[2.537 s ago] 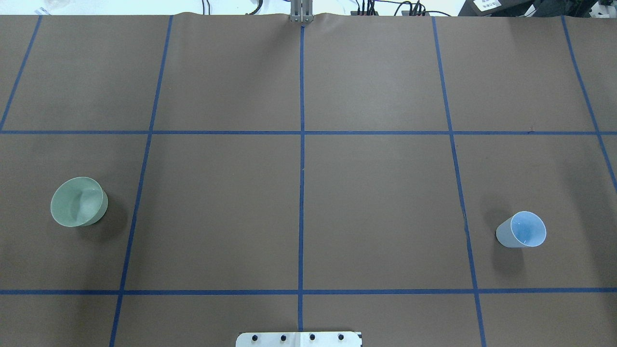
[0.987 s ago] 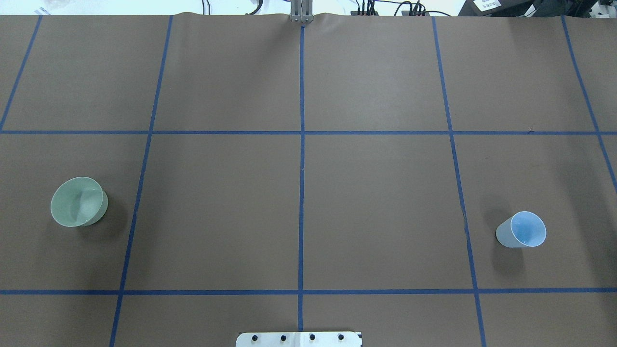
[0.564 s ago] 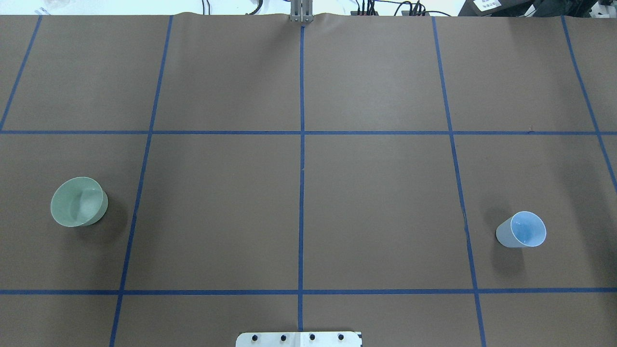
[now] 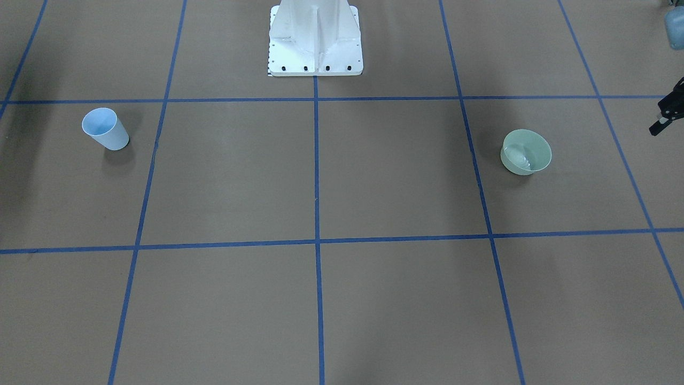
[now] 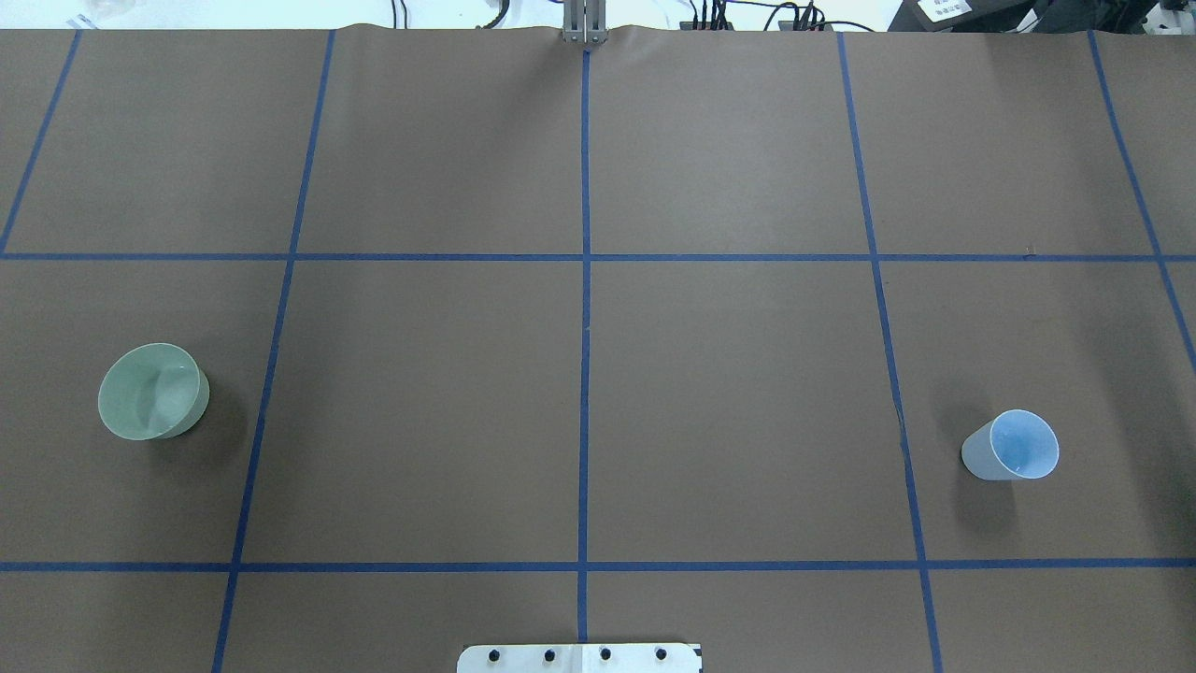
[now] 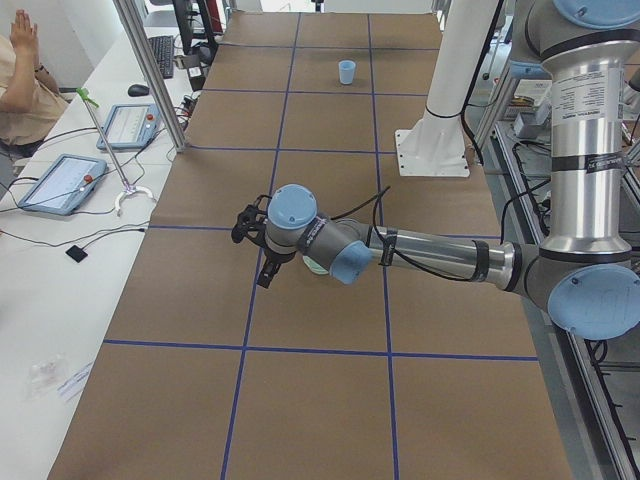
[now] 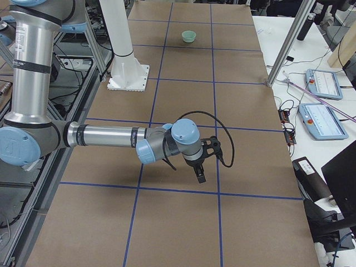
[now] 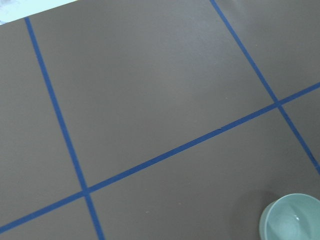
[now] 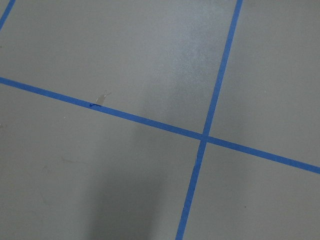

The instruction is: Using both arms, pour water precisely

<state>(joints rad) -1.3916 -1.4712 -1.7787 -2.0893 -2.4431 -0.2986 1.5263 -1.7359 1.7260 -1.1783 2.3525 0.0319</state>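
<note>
**Clerk:** Nothing has shifted in the overhead view. Green bowl (image 5: 152, 391) and blue cup (image 5: 1014, 446) stand where they stood, well apart on the bench (image 5: 420, 421).

**Auditor:** Progress?

**Clerk:** By my reading, none. No vessel lifted; grasp and pour both outstanding.

**Auditor:** Arms?

**Clerk:** Left arm (image 6: 430, 255), right arm (image 7: 105, 135): grey tubes, pale blue joint caps, each stretched low over its own bench end. Left fingers (image 6: 266, 272), right fingers (image 7: 199, 176): black, no vessel held; both fully open.

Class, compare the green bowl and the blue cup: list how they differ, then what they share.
The green bowl is wide and squat; the blue cup is narrower, tapering downward. The bowl stands on the robot's left side, the cup on its right. Both stand upright with open tops, neither held.
</note>
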